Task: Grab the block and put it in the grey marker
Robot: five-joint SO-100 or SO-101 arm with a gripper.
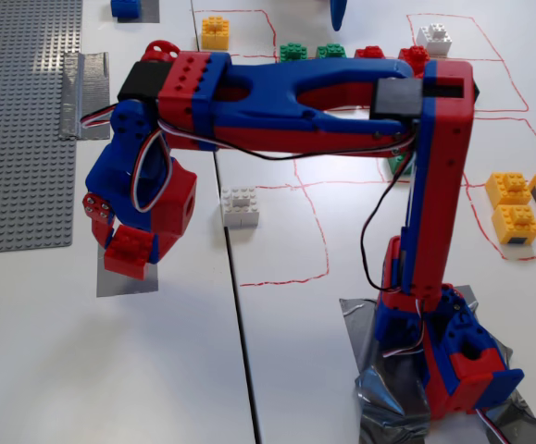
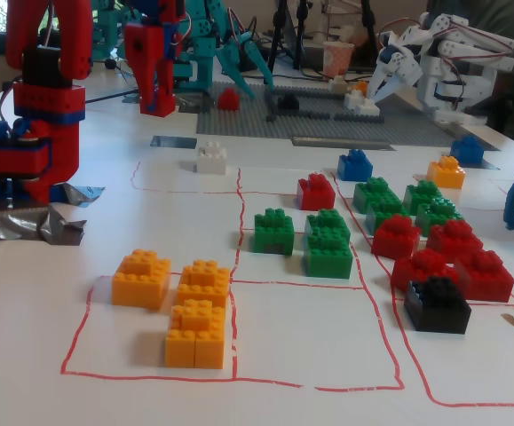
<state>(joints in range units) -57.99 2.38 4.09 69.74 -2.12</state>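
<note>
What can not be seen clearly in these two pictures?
- Grey marker: mostly covered by the gripper and red block in the top-down fixed view.
- Block-to-marker gap: unreadable from above.
- Block in the low fixed view: small, far away; the marker a thin sliver.
</note>
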